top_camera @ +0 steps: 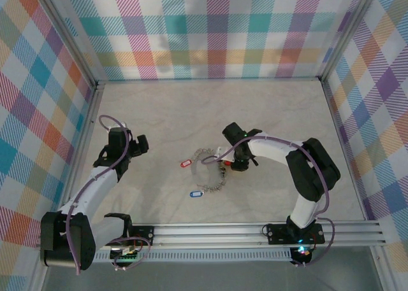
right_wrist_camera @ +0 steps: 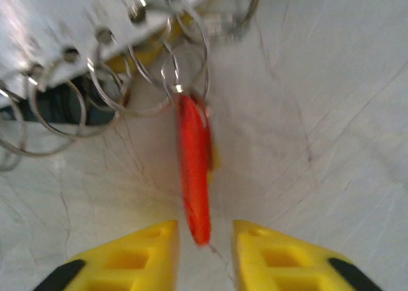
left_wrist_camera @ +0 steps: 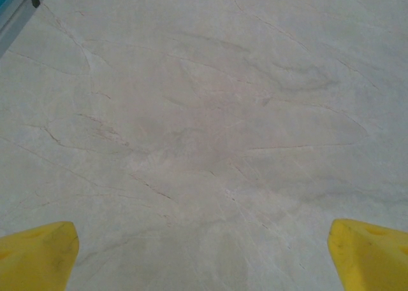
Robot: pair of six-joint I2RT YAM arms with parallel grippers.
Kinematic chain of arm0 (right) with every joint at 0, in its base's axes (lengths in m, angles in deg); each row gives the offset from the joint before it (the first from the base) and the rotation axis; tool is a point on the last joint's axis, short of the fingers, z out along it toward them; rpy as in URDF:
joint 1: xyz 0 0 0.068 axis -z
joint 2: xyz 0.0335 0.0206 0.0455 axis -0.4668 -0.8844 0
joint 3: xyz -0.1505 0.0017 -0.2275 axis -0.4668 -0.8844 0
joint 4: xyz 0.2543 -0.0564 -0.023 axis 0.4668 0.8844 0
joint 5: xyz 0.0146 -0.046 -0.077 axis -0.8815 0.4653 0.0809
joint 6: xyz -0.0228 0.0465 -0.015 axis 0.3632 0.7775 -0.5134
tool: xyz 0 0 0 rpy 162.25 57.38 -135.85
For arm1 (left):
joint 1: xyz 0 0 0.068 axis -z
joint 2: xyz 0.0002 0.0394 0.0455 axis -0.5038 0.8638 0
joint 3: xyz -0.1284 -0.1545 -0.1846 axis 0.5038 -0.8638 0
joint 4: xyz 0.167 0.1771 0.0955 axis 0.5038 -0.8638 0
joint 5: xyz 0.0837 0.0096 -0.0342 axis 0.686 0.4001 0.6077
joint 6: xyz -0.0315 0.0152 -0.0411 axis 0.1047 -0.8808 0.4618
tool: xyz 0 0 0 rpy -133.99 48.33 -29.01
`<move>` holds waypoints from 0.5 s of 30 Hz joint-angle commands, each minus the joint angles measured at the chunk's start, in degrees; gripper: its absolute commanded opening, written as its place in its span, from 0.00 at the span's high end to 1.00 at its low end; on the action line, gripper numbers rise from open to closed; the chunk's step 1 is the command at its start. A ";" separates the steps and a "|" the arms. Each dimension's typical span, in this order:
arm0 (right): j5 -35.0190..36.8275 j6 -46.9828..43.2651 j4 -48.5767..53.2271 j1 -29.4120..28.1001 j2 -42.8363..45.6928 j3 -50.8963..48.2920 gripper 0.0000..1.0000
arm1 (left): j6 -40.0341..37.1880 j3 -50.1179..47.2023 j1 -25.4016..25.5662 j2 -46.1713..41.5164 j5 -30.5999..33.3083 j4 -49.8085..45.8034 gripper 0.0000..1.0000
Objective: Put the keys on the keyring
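Observation:
The keyring (top_camera: 215, 187) lies mid-table as a grey loop strung with small rings. A red-tagged key (top_camera: 186, 163) rests at its left and a blue-tagged key (top_camera: 196, 193) below it. My right gripper (top_camera: 224, 165) is at the ring's right side. In the right wrist view the keyring (right_wrist_camera: 76, 30) is a pale band carrying several small split rings. Another red key tag (right_wrist_camera: 194, 170) hangs edge-on from one of them. Its lower end sits between my right gripper's (right_wrist_camera: 205, 253) yellow fingertips, with a gap on each side. My left gripper (top_camera: 141, 144) stands open over bare table, its fingers (left_wrist_camera: 38, 253) wide apart.
A yellow tag (right_wrist_camera: 140, 49) and a dark tag (right_wrist_camera: 57, 106) lie under the ring band. Plaid walls enclose the table on three sides, and the aluminium rail (top_camera: 255, 230) runs along the near edge. Bare marbled surface lies around the left gripper.

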 commanded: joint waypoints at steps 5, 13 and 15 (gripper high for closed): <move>-3.67 3.19 -2.22 3.11 5.92 -2.98 0.65 | -1.86 -0.47 -0.80 0.69 -0.91 1.17 0.00; -19.51 18.32 -20.02 11.62 27.64 -10.07 0.00 | -8.16 -0.38 -0.76 -3.04 -2.97 3.41 0.00; -21.31 24.09 -31.60 14.68 33.76 -15.52 0.00 | -11.73 -0.59 -0.71 -4.14 -6.23 4.39 0.00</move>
